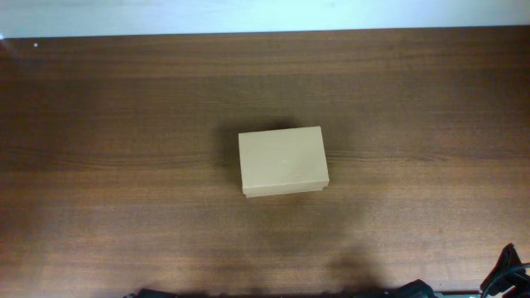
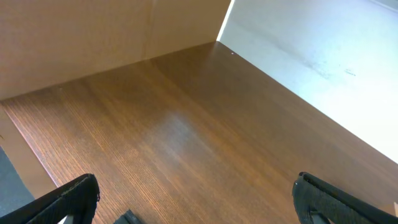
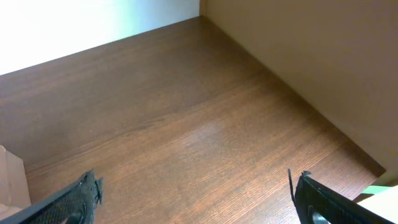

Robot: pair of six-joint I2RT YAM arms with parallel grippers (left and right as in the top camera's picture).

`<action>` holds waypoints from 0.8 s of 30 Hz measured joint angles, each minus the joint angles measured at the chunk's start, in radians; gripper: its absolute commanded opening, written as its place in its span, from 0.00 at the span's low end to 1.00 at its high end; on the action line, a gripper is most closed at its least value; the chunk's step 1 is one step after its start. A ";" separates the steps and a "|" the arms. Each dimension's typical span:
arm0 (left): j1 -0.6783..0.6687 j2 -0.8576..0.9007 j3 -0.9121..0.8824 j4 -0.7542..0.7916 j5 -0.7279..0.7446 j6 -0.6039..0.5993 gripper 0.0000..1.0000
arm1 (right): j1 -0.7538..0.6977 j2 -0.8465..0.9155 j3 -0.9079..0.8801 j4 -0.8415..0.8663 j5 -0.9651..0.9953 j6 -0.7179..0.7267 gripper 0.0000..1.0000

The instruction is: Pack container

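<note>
Dark brown wooden desk carried the small rectangular tan cardboard box at its middle, lid closed. Left hand and right hand stood wide open, empty. Packing looked either finished or not begun; contents were hidden.

No legible text, labels or numbers; container lid plain.

1. The left end effector has two matte black fingers with blunt, rounded tips.
2. The right end effector has black fingers too, with a slightly grainy surface.
3. In the overhead view, black arm parts show at the lower edge.
</note>
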 measured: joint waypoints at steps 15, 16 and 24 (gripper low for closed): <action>0.000 0.000 0.000 0.000 0.000 -0.003 0.99 | 0.000 0.000 0.000 0.000 0.000 0.000 0.99; 0.000 0.000 0.000 0.000 0.000 -0.003 0.99 | 0.000 0.000 0.000 0.000 0.000 0.000 0.99; 0.000 0.000 0.000 -0.001 0.000 -0.003 0.99 | -0.031 -0.010 -0.009 0.222 0.074 0.000 0.99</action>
